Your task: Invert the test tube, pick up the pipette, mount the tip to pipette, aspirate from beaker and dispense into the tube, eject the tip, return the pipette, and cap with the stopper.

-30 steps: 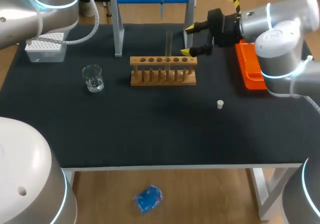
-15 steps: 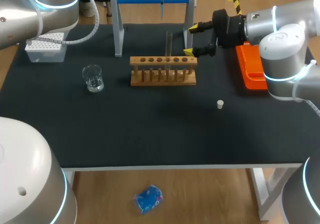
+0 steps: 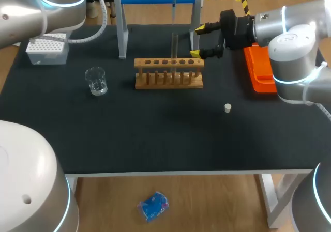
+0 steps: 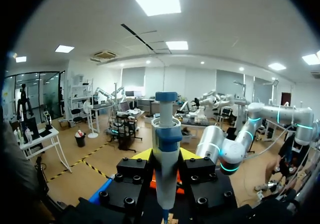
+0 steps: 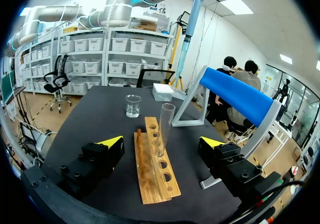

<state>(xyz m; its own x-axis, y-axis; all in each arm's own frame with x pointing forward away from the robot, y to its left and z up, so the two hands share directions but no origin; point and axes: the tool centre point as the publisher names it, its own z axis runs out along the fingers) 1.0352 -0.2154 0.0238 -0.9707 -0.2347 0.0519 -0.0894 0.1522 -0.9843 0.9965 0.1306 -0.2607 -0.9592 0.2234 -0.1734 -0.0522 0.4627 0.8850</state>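
A clear test tube point(image 3: 175, 47) stands upright in the wooden rack point(image 3: 168, 73). My right gripper point(image 3: 196, 41) is open just right of it, touching nothing. In the right wrist view the test tube point(image 5: 164, 128) rises from the rack point(image 5: 155, 170) between the spread fingers of the right gripper point(image 5: 161, 142). My left gripper point(image 4: 165, 156) is shut on a blue and white pipette point(image 4: 165, 169). Only the pipette's thin lower shaft point(image 3: 174, 4) shows in the head view, high above the rack. The glass beaker point(image 3: 96, 80) stands at the left and the white stopper point(image 3: 227, 107) lies right of centre.
A white tip box point(image 3: 46, 50) sits at the back left. The blue-topped pipette stand point(image 3: 123, 30) is behind the rack. An orange tray point(image 3: 258, 69) lies under my right arm at the back right.
The pipette's shaft has shifted a little to the right with my left arm. My right gripper drew back slightly from the tube a second ago, then held still, open.
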